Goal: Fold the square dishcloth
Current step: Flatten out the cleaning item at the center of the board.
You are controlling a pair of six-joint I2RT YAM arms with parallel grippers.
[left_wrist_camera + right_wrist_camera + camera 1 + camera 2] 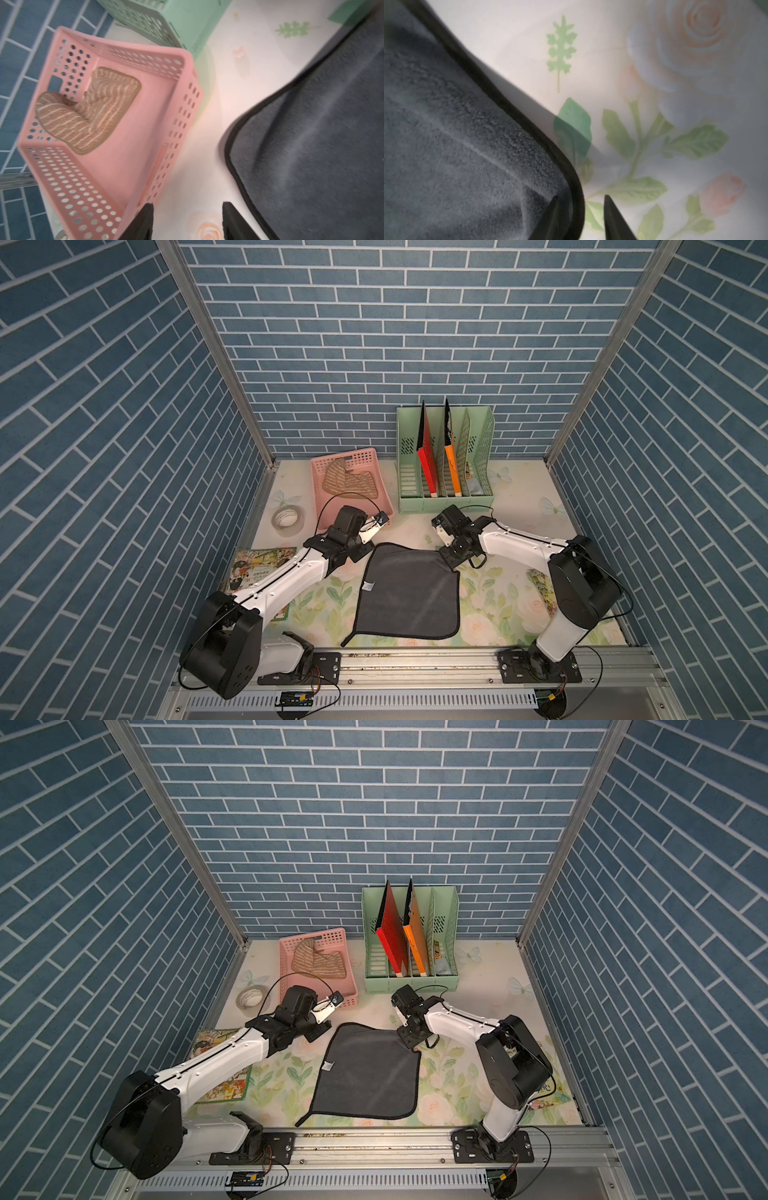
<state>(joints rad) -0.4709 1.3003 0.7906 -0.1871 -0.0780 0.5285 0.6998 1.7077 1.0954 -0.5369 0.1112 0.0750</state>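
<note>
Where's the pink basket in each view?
Top view: basket left of centre, beside the green rack.
Top view: basket in the same spot, beside the rack.
Left wrist: basket fills much of the picture, next to the dishcloth.
Right wrist: not in it.
Shared landmark: the grey dishcloth, in all four.

One grey dishcloth (pixel 409 593), one striped cloth (pixel 348 483), one basket (pixel 358 457), one rack (pixel 484 435), four books (pixel 427 464) (pixel 452 464) (pixel 257 566) (pixel 540 589), one tape roll (pixel 287 518).

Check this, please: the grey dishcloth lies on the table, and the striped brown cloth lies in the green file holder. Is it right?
Not fully. The striped brown cloth lies in the pink basket, as the left wrist view shows. The grey dishcloth does lie on the table.
</note>
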